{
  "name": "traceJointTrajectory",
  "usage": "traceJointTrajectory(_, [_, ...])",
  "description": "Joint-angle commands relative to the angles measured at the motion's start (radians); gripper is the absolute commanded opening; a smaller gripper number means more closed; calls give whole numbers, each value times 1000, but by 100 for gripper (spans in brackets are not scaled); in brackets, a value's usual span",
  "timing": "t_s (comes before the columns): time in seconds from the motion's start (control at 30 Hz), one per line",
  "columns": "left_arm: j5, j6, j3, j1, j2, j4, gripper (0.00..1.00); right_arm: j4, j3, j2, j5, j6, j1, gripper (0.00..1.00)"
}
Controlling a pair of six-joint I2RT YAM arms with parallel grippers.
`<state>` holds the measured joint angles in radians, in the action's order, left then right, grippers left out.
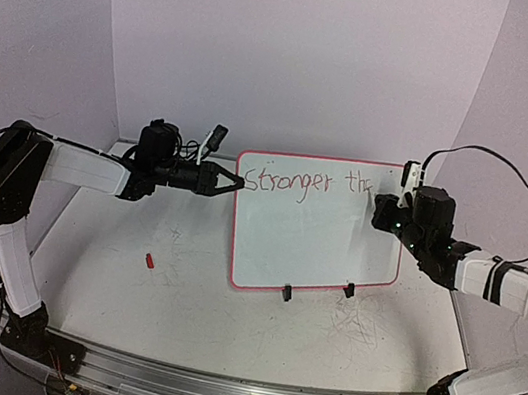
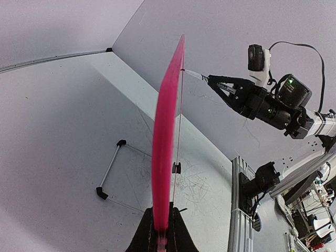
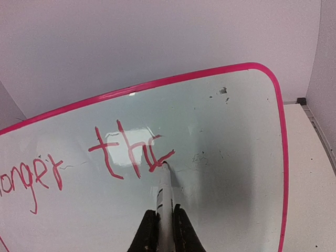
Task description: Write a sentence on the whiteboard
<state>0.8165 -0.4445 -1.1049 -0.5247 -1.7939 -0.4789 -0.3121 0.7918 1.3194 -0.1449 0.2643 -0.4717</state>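
Not yet halfway through the sentence (image 1: pixel 307 184)!
"Stronger th" is down; my right hand (image 3: pixel 164 214) pinches the marker (image 3: pixel 164 189), my left hand (image 1: pixel 233 182) clamps the whiteboard (image 1: pixel 316 247) edge; rest to go.

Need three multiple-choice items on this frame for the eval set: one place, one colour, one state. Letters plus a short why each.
1. Where does the left tool grip the whiteboard?
A) its left edge B) its top edge C) a clip foot

2. What colour is the unfinished sentence?
A) blue B) red C) black

3. The marker in the right tool is:
A) capped B) lifted off the board C) tip on the board

Key: 1 A, the fingers pinch the board's left rim. 2 B, the strokes show red in the top and right wrist views. 3 C, the tip meets the last stroke after "th".
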Motion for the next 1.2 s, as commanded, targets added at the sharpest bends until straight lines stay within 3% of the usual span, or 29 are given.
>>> traceJointTrajectory(0.0, [20,30,-7,-24,9,8,0,-28,63,30,-37,-5,4,0])
traceJointTrajectory(0.4, [20,32,-7,-24,10,8,0,-32,111,64,-38,-25,4,0])
traceJointTrajectory(0.8, [22,30,-9,-25,8,8,0,15,-3,-4,-40,22,4,0])
traceJointTrajectory(1.17, [20,32,-8,-25,13,9,0,58,47,-91,-47,-24,15,0])
